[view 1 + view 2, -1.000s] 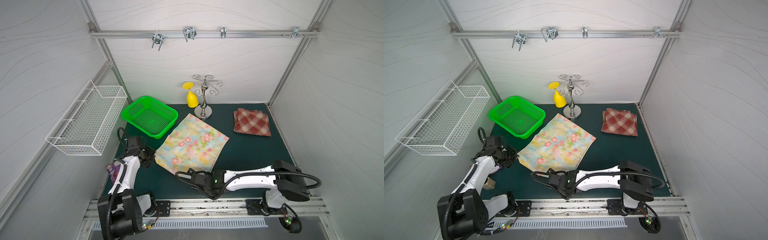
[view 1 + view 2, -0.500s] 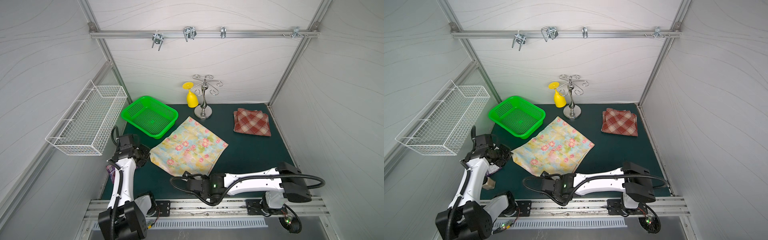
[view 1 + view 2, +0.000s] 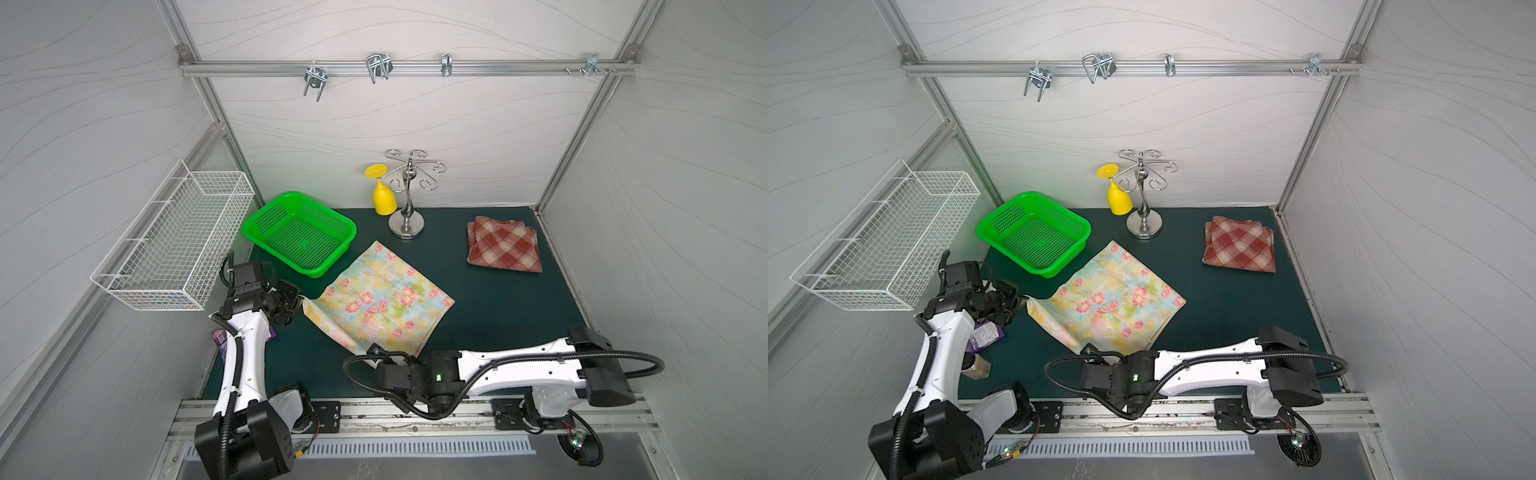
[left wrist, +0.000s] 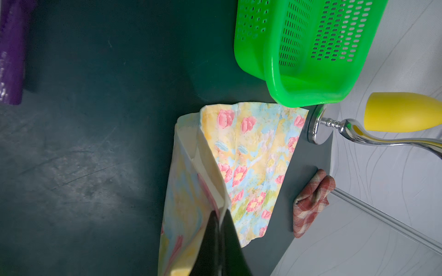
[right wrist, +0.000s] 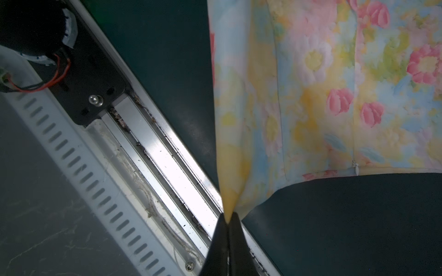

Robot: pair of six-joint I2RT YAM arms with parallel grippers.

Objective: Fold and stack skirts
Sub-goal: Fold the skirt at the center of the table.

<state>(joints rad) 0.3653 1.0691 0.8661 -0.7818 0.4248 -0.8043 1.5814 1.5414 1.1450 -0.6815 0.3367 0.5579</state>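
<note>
Left wrist: basket (image 4: 306,95) just beside floral skirt (image 4: 251,148)

purple wrapper (image 3: 986,334) half hidden, floral skirt (image 5: 323,95) cropped

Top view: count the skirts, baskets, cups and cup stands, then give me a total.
Skirts: 2 (floral skirt, plaid skirt)
Baskets: 2 (green basket, wire basket)
Cups: 1 (yellow cup)
Cup stands: 1 (metal stand)
Total: 6
</note>
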